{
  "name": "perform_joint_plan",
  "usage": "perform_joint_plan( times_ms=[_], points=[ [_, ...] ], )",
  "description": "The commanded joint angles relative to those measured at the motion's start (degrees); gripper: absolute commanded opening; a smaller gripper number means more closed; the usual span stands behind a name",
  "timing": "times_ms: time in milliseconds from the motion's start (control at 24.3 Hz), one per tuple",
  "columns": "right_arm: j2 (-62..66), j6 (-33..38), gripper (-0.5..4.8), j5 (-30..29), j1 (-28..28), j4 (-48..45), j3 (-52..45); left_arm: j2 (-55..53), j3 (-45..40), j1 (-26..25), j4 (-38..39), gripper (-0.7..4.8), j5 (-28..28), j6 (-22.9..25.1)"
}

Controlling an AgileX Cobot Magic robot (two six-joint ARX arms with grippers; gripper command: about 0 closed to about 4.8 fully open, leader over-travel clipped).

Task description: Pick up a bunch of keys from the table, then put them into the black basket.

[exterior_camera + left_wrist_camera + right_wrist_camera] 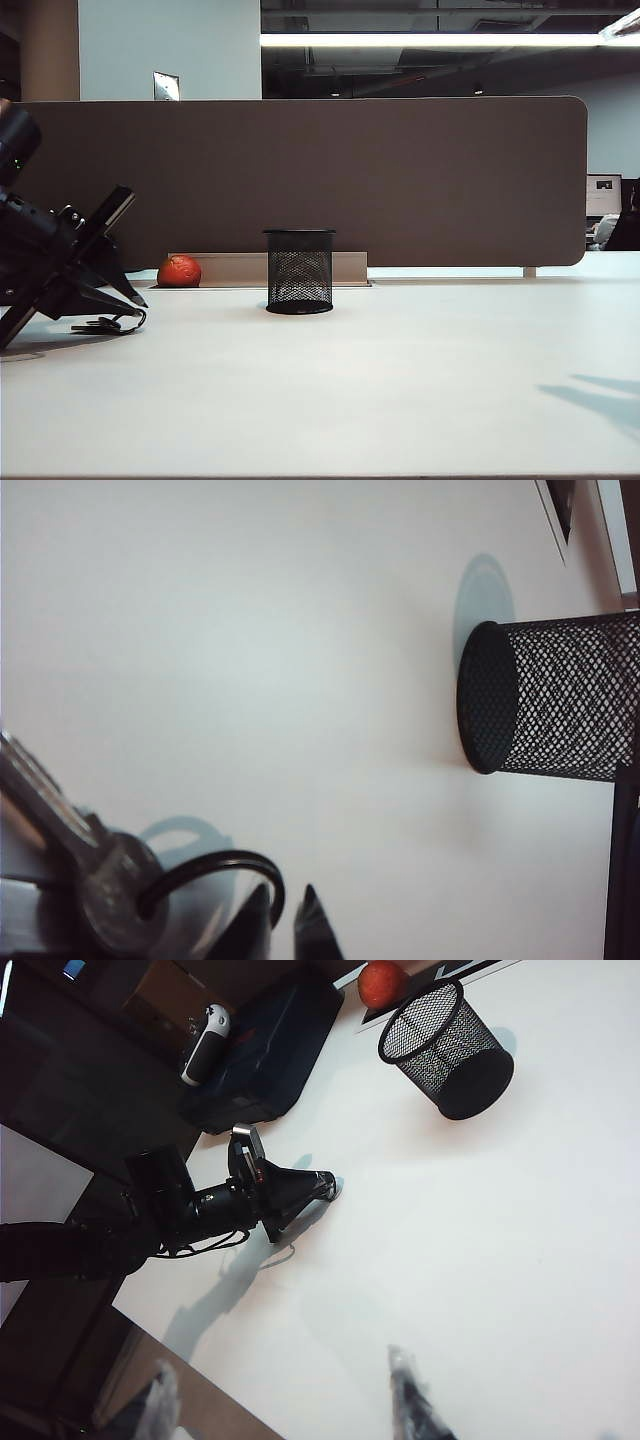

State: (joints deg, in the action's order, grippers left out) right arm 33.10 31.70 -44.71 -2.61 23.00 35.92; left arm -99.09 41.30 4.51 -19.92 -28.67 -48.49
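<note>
The right gripper [290,1410] hung nearest, above the bare near part of the white bench [400,390], its jaws spread wide and holding nothing; only its blurred fingertips showed in the right wrist view. Farther along, at the left side of the exterior view, the left gripper [120,300] reached down to the bench surface, its jaws drawn nearly together at the bunch of keys [108,323]. The keys still lay on the bench, their black loop ring [215,875] just beside the fingertips [312,925]. Beyond stood the black basket [299,272], upright, well apart from the keys. An orange ball [179,271] lay farthest, against the brown partition [400,170].
</note>
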Motion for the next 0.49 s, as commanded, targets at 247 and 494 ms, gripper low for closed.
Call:
perform_joint_plan(
  times_ms=[247, 494],
  points=[
    [-0.09, 0.00, 2.74, -0.20, -0.04, -0.59, 0.28, -0.46, -0.15, 0.07, 0.90, -0.06, -0.04, 0.04],
    [-0.09, 0.00, 2.74, -0.20, -0.04, -0.59, 0.28, -0.48, -0.15, 0.07, 0.50, -0.06, 0.20, 0.07]
  ],
)
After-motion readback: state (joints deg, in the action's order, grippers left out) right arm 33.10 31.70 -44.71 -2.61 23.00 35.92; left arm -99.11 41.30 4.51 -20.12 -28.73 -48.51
